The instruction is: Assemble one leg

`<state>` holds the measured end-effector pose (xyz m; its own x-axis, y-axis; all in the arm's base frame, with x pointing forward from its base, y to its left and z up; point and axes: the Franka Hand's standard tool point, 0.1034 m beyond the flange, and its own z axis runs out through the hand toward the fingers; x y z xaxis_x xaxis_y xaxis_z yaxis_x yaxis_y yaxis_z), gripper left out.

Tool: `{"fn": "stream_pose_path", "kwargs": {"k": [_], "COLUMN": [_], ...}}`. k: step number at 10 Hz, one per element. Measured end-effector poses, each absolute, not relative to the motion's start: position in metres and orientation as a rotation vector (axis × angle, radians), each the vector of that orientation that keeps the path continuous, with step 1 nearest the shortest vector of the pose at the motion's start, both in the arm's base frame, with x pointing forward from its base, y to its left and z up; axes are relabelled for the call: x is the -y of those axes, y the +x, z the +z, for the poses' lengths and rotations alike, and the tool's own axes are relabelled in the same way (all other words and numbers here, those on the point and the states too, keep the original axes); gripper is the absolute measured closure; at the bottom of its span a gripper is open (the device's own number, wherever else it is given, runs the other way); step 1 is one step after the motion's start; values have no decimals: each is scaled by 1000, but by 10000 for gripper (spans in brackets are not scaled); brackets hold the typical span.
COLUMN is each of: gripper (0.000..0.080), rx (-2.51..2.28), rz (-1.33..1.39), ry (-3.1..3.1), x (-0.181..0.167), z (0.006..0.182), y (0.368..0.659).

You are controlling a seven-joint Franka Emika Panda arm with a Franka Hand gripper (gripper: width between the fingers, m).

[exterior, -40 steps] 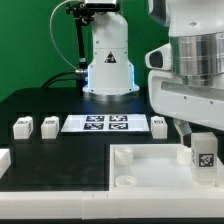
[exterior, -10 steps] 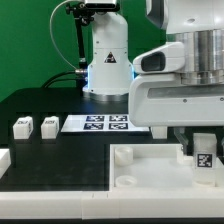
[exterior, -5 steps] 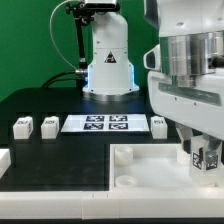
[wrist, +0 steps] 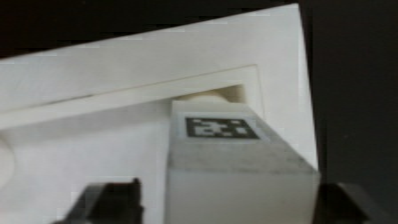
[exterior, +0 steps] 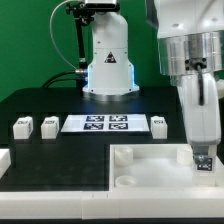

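My gripper (exterior: 203, 157) points straight down over the large white tray-like piece (exterior: 150, 168), at its corner on the exterior view's right. It is shut on the leg (exterior: 204, 161), a small white block that stands upright in that corner socket; the fingers hide most of it here. In the wrist view the leg (wrist: 240, 165) shows its black-and-white tag, with my gripper (wrist: 240, 207) round it and dark fingertips (wrist: 114, 204) on either side. The tray's raised rim (wrist: 125, 85) runs behind it.
Three more white leg blocks stand on the black table: two (exterior: 21, 126) (exterior: 49, 126) on the exterior view's left and one (exterior: 157, 124) beside the marker board (exterior: 97, 123). A white part (exterior: 3, 158) lies at the left edge. The arm's base (exterior: 108, 62) stands behind.
The wrist has turned about its vertical axis, so the hand now shows edge-on and narrow. The leg has stayed at the tray's right corner and turned with the fingers.
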<state>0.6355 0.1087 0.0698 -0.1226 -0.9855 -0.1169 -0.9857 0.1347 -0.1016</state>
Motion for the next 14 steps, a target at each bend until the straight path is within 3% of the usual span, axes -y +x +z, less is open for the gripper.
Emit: {"fn": "stream_pose_path", "kwargs": {"k": [1, 2, 3, 6, 8, 9, 10, 11, 12, 14], "gripper": [214, 214, 163, 154, 151, 151, 269, 453, 509, 509], "rx": [-2039, -1798, -1521, -1104, -542, -559, -619, -616, -779, -1098], "rz": [-26, -56, -83, -116, -139, -140, -137, -137, -129, -114], "ry": [-2179, -2397, -2599, -2828, -3038, -3034, -3017, -3018, -2972, -2857], "x": [-109, -111, -113, -111, -115, -114, -115, -114, -115, -113], "z": [70, 70, 70, 70, 73, 72, 72, 72, 72, 71], "y": [636, 636, 636, 636, 638, 638, 638, 638, 638, 638]}}
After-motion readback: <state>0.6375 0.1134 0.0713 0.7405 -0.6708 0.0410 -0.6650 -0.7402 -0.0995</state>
